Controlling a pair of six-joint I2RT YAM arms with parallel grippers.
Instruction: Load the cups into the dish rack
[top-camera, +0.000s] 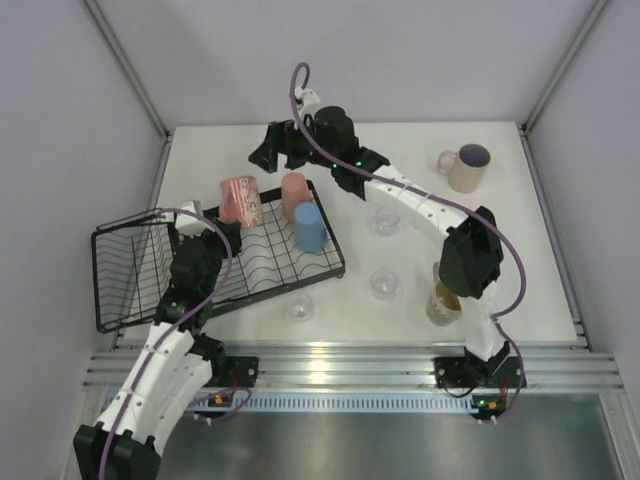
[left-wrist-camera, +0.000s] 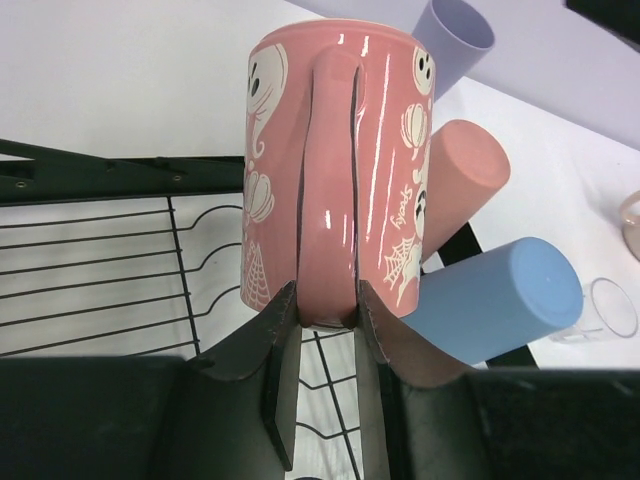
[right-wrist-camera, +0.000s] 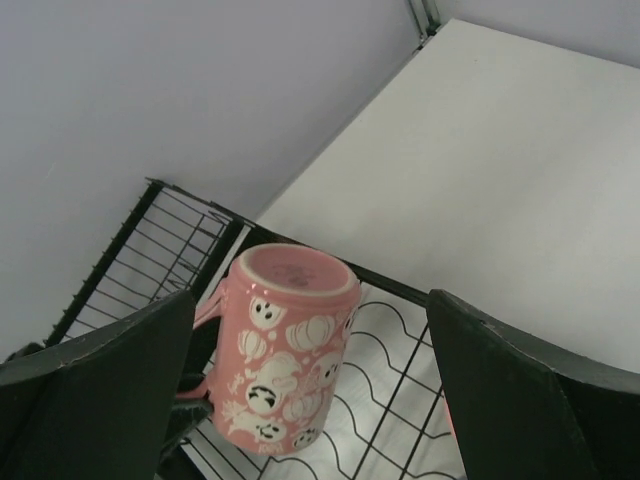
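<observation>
Pink ghost-and-pumpkin mug (left-wrist-camera: 340, 170) clamped by its handle in the left gripper (left-wrist-camera: 328, 300), base up over the dish rack (top-camera: 130, 270) near its far edge; contact with the wires impossible to tell. Already in the rack beside it: salmon tumbler (top-camera: 293, 193) and blue tumbler (top-camera: 310, 228), leaning, bases up. Spread wide with nothing held, above the rack's far edge: right gripper (top-camera: 275, 150). Outside the rack on the table (top-camera: 415, 252): cream mug (top-camera: 463, 168), three clear glasses (top-camera: 384, 284), and a second mug (top-camera: 440, 303) half hidden behind the right arm. By judgement, about a third done. Lavender tumbler (left-wrist-camera: 455, 40) just past the rack's far edge, cut off by the frame, unseen from above; in or out unclear.
</observation>
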